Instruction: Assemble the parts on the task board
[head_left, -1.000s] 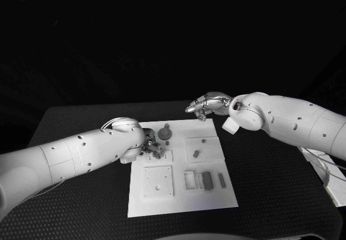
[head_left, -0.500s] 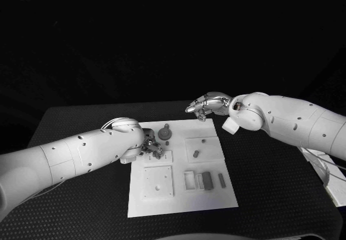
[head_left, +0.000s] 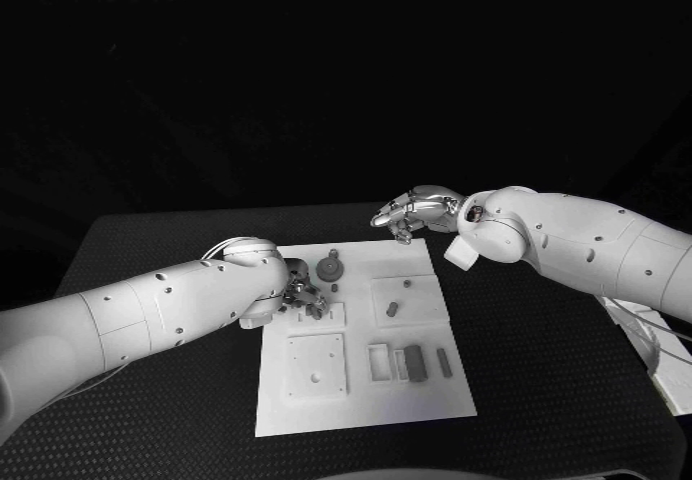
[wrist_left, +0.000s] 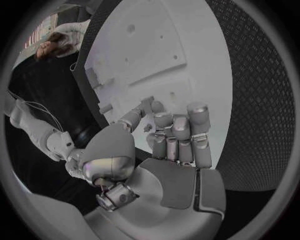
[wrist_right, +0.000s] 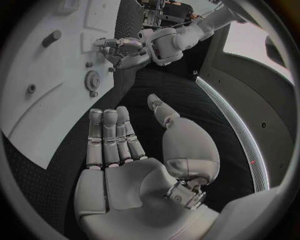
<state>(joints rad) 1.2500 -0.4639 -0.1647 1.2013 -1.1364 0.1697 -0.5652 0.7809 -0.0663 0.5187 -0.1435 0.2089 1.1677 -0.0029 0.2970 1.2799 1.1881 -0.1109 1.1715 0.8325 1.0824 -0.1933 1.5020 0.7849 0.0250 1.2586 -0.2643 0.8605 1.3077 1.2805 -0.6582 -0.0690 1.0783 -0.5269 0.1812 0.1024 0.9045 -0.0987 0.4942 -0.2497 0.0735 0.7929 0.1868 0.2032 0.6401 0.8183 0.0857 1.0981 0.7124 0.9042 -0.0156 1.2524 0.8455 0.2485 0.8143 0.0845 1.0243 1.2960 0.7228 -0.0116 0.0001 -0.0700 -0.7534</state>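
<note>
The white task board lies mid-table with grey parts on it. My left hand reaches over the board's far-left part, beside a round grey gear. Its thumb and fingertips are drawn together just above the board, pinching what looks like a small grey part. From the right wrist I see the same left hand with its tips at the board, near the gear. My right hand hovers above the board's far edge, fingers straight and apart, holding nothing.
A raised square block carries a short peg. A flat raised plate sits near the front. Beside it are a white frame and two grey bars. A white object with cables lies at the table's right edge.
The left hand's fingers have shifted very slightly beside the gear. The right hand and the board's parts have not moved.
</note>
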